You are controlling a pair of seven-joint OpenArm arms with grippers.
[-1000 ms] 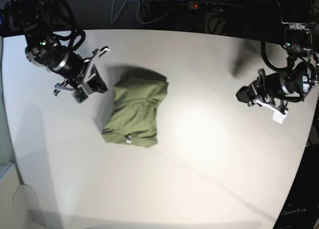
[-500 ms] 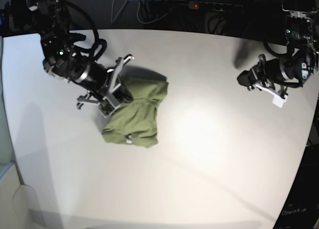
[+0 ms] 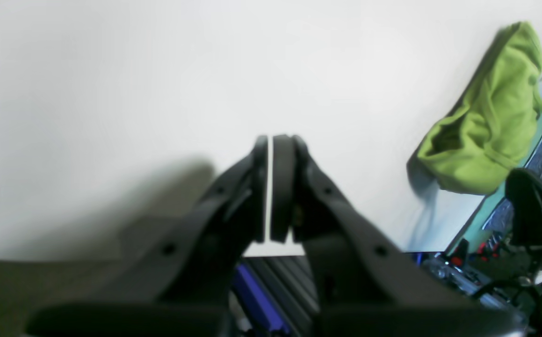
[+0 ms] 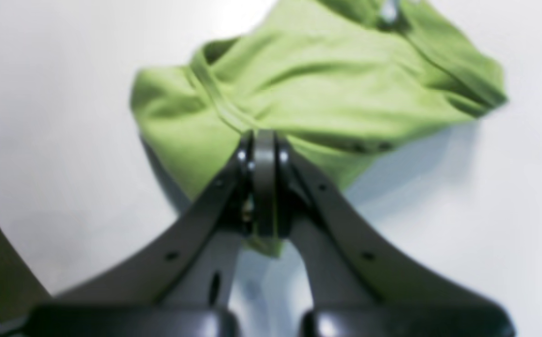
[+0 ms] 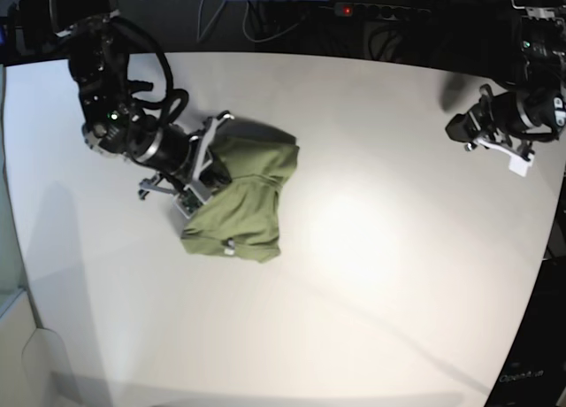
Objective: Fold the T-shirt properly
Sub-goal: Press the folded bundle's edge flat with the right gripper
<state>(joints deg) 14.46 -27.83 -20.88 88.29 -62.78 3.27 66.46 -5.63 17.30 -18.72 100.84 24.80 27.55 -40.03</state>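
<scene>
The olive-green T-shirt [image 5: 246, 199] lies bunched and wrinkled on the white table [image 5: 380, 283], left of the middle, with its small white tag [image 5: 228, 247] at the near edge. My right gripper [image 5: 209, 166] is above the shirt's left edge. In the right wrist view the right gripper [image 4: 263, 154] is shut and empty above the T-shirt [image 4: 327, 89]. My left gripper [image 5: 456, 127] is far off at the table's right edge. In the left wrist view the left gripper [image 3: 270, 154] is shut and empty above bare table, with the T-shirt [image 3: 490, 121] far away.
Cables and a power strip [image 5: 371, 11] lie in the dark strip behind the table's back edge. The left arm's body [image 5: 531, 106] hangs over the right edge. A pale panel [image 5: 9, 274] runs along the left side.
My right arm moved from left of the shirt to above its left edge, still shut. My left arm drew back up and to the right, toward the table's far right corner.
</scene>
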